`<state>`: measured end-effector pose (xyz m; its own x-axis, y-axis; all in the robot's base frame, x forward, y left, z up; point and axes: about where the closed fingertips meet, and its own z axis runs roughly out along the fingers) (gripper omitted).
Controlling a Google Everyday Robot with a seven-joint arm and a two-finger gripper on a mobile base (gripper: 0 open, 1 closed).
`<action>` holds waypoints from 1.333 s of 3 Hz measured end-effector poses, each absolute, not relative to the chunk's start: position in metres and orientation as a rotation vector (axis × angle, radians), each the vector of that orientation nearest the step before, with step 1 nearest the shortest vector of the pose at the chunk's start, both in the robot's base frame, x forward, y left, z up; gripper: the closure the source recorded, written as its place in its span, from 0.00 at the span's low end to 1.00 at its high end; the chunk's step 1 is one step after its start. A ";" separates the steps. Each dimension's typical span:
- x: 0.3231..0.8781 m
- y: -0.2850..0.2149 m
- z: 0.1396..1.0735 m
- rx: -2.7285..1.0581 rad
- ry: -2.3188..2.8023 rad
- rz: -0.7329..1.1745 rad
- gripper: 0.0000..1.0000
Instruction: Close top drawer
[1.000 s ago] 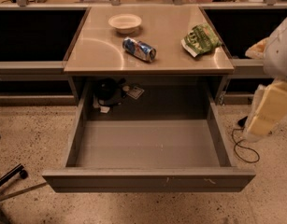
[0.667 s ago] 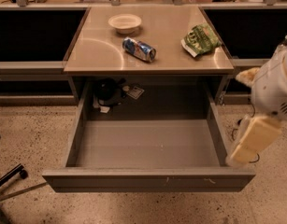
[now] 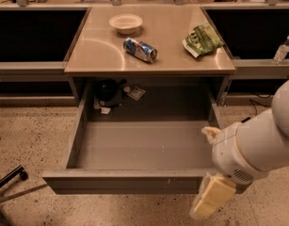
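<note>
The top drawer (image 3: 130,182) is a wide grey metal tray pulled far out from under the table, with its flat front nearest the camera. Its inside (image 3: 144,145) looks bare but for a few small items at the back left. My gripper (image 3: 211,200) hangs pale and yellowish at the lower right, in front of the right end of the drawer front and overlapping it. The white arm (image 3: 257,145) rises from it to the right edge of the view and hides the drawer's front right corner.
On the table top (image 3: 97,55) are a white bowl (image 3: 125,21), a lying can (image 3: 140,49) and a green snack bag (image 3: 202,40). A water bottle (image 3: 282,49) stands at the right. Dark items (image 3: 108,92) sit under the table. A black wheeled leg (image 3: 10,178) is at lower left.
The arm has swung down and to the left, from beside the table's right side to the right end of the drawer front. The drawer has stayed open.
</note>
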<state>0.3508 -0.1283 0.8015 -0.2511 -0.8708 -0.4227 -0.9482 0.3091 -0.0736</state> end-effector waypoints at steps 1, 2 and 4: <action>0.324 -0.103 0.762 -1.646 2.203 0.391 0.00; 0.307 -0.091 0.742 -1.655 2.211 0.463 0.00; 0.301 -0.098 0.714 -1.613 2.243 0.519 0.00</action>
<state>0.3011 -0.0984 0.7138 -0.3056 -0.8309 -0.4649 -0.9507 0.2932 0.1009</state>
